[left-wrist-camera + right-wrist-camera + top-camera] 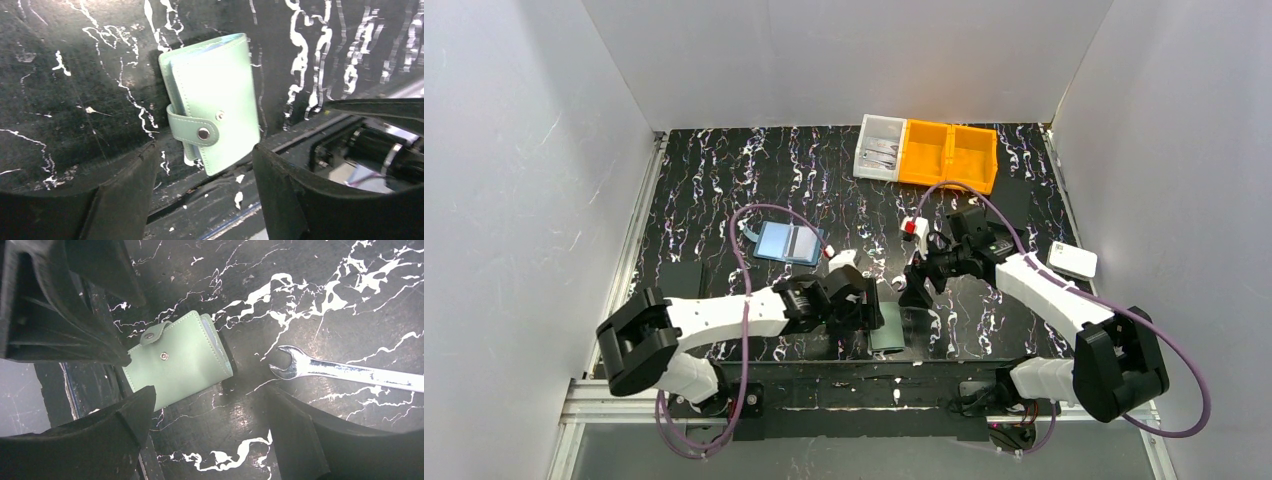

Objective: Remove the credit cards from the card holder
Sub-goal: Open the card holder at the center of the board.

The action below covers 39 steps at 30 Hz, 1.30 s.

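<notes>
No writing, number or brand can be made out anywhere from here. The card holder (215,100) shows a plain green face with only its snaps, the wrench (345,372) has no stamp on its shank that I can read, and the light-blue rectangle (789,242) and the small white box (1072,260) are too small in the overhead view to show any lettering
</notes>
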Available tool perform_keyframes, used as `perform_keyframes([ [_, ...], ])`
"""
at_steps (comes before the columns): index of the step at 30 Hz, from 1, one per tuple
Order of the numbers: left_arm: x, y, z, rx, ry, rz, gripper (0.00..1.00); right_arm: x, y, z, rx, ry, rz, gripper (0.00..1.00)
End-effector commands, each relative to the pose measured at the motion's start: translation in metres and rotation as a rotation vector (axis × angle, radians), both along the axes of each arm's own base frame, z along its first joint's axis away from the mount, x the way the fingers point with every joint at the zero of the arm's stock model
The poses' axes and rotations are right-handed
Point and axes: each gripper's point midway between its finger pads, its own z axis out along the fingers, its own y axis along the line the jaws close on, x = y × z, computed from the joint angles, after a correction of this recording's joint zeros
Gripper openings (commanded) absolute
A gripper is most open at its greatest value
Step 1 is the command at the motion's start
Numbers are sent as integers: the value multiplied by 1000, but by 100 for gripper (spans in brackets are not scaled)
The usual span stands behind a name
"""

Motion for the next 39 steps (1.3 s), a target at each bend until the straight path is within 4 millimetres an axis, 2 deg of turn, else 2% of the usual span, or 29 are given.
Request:
perform_keyframes([
  [1,3,29,-16,239,-22,50,65,2,3,7,54,-12,-10,89],
  [9,7,23,-25,355,-8,14,62,1,1,5,67,-2,-14,89],
  [16,12,34,-23,377,-39,63,49,-3,1,5,74,5,-7,88],
  [18,11,37,-25,366,-39,74,43,-3,2,6,76,7,-5,88],
  [27,9,28,-33,252,-31,85,2,-7,3,6,67,28,18,88],
  [36,14,26,-24,94,-87,71,0,-22,10,-1,13,17,86,87],
  [39,12,7,-1,-88,-171,-18,0,-20,14,-2,-8,26,66,88],
])
